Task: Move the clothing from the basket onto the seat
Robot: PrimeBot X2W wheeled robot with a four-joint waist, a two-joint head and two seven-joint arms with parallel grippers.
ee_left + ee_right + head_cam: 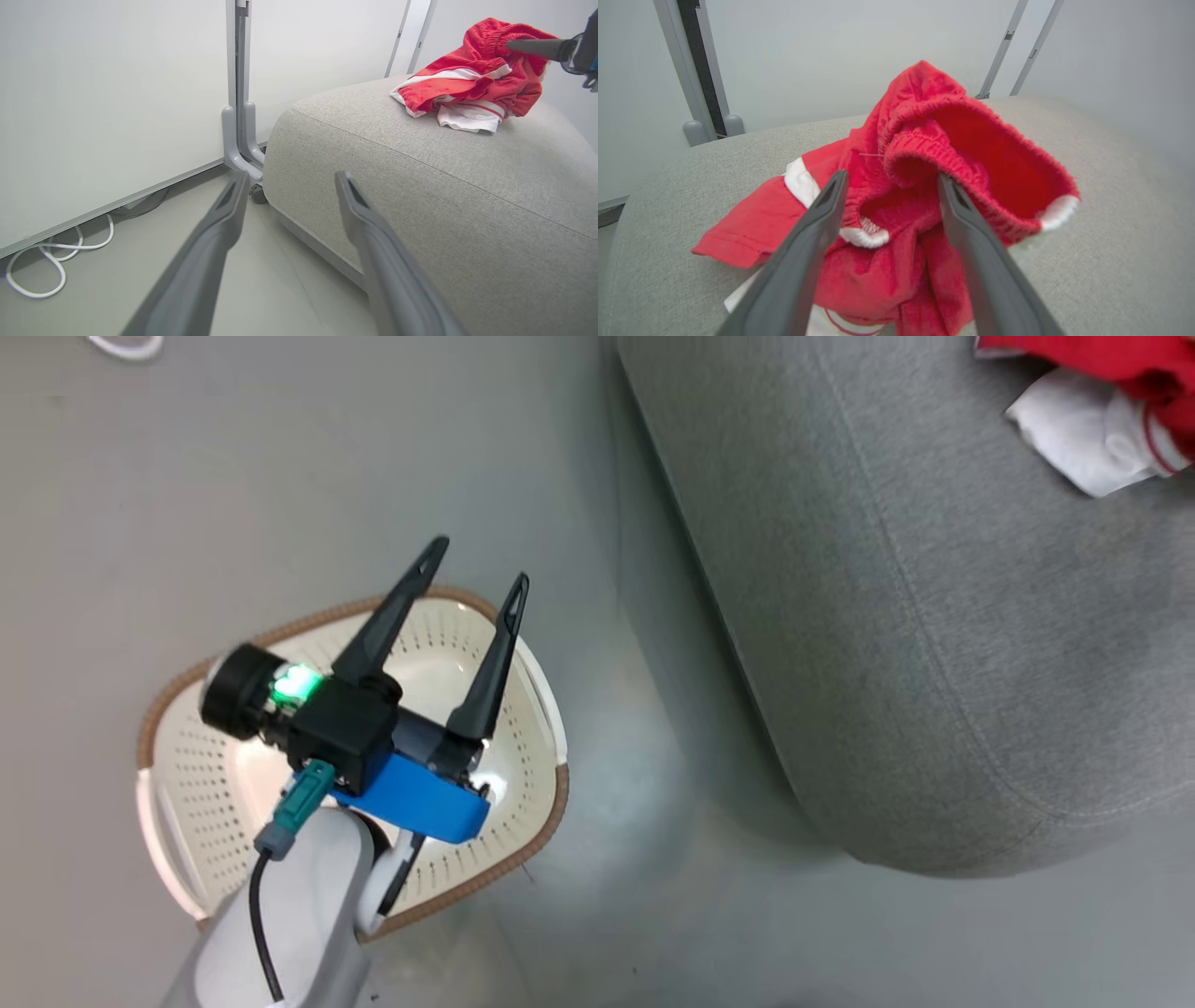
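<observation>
The clothing (1120, 359), red with white panels, lies bunched on the light grey seat (934, 616) at the head view's top right. My right gripper (892, 176) is open just over the clothing (924, 140); a fold of the elastic waistband sits between its spread fingers, which do not pinch it. From the left wrist, the clothing (472, 79) rests on the seat (420, 196), with one right finger (532, 46) at its top. My left gripper (480, 561) is open above the cream basket (168, 700), nothing between its fingers. The basket floor that shows is bare; my arm hides part.
The basket stands on grey floor (327, 476) left of the seat's rounded corner. A white panel wall with a grey post (238, 93) runs behind the seat. A looped white cable (46, 261) lies on the floor by the wall.
</observation>
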